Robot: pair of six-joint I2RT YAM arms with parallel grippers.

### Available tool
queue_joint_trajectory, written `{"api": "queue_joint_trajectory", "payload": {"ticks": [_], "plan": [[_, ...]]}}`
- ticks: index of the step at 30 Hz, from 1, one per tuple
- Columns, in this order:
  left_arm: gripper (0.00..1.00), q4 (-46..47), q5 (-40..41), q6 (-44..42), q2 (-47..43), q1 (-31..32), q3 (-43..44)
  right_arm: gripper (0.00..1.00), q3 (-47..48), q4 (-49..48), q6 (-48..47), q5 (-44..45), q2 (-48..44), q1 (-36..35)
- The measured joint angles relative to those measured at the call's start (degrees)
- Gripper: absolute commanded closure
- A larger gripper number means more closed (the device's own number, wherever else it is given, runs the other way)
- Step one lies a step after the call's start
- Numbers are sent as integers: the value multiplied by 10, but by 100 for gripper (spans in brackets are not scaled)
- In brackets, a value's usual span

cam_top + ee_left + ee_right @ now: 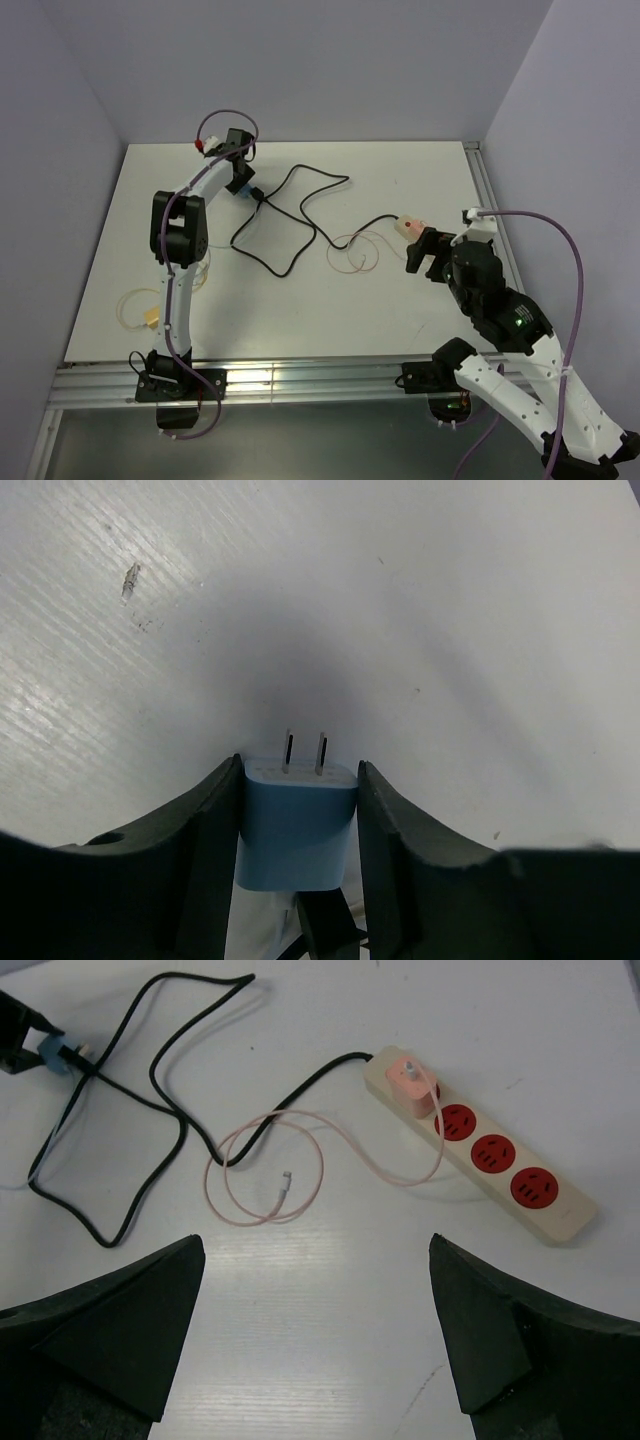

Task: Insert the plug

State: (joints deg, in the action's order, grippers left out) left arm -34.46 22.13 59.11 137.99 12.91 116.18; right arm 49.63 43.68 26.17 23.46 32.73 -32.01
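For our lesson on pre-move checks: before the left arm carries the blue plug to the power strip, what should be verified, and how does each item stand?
1. Blue plug clamped between left fingers: ok.
2. Prongs straight, clear of the fingers: ok.
3. Free socket on the power strip: ok, three red sockets empty beside the pink charger.
4. Right fingers steadying the strip: not ok, open, above the table.
5. Black cable clear of the route: cannot tell; loops lie between.
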Motion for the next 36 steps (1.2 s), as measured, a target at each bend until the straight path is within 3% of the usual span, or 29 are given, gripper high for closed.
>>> {"api": "queue_joint_trajectory", "payload": {"ticks": [2, 6, 10, 13, 18, 21, 26, 31, 36], "plan": [[100, 7, -3, -3, 0, -2, -3, 0, 5, 6, 12, 18, -8, 0], [100, 30, -9, -14, -14, -6, -29, 3, 6, 10, 11, 26, -9, 0], [100, 31, 7, -35, -79, -11, -118, 0, 28, 23, -14, 15, 32, 0], [100, 34, 17, -50, -166, -13, -201, 0, 61, 26, -36, -5, 94, 0], [100, 64, -5, -51, -426, -8, -351, 0, 75, -7, -41, -83, 150, 0], [100, 75, -33, -8, -580, 8, -405, 2, 55, -83, -25, -167, 142, -2], [100, 75, -94, 83, -742, 31, -484, 9, 5, -245, 30, -242, 163, -49], [100, 85, -118, 165, -859, 60, -610, 13, 9, -386, 60, -215, 248, -149], [100, 89, -125, 224, -913, 96, -648, 15, 107, -456, 49, -146, 388, -261]]}}
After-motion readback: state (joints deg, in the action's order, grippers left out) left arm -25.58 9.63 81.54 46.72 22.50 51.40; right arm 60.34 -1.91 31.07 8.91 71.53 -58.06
